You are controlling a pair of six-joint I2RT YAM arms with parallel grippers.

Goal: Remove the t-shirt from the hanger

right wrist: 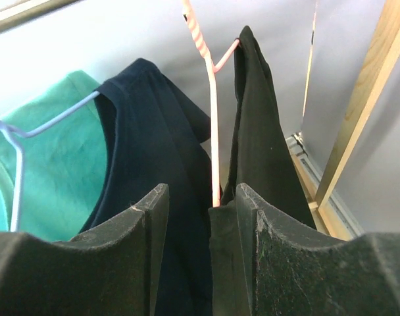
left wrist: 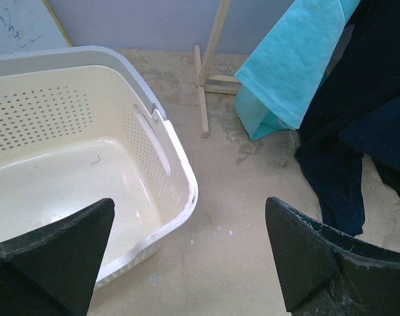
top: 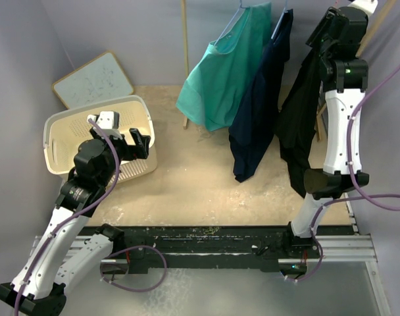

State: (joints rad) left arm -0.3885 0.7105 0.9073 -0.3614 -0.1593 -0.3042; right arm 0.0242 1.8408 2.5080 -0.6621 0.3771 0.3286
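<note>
A black t-shirt hangs on a pink wire hanger at the right end of the rail. My right gripper is raised up to its shoulder. In the right wrist view the gripper stands partly open, with the hanger's pink wire and a fold of the black t-shirt between its jaws. The fabric lies against the right finger, and a gap shows beside the left one. My left gripper hovers wide open and empty over the near corner of the laundry basket, far from the shirts.
A navy shirt on a light blue hanger and a teal shirt hang to the left of the black one. Wooden rack posts stand behind and at the right. A whiteboard leans at the back left.
</note>
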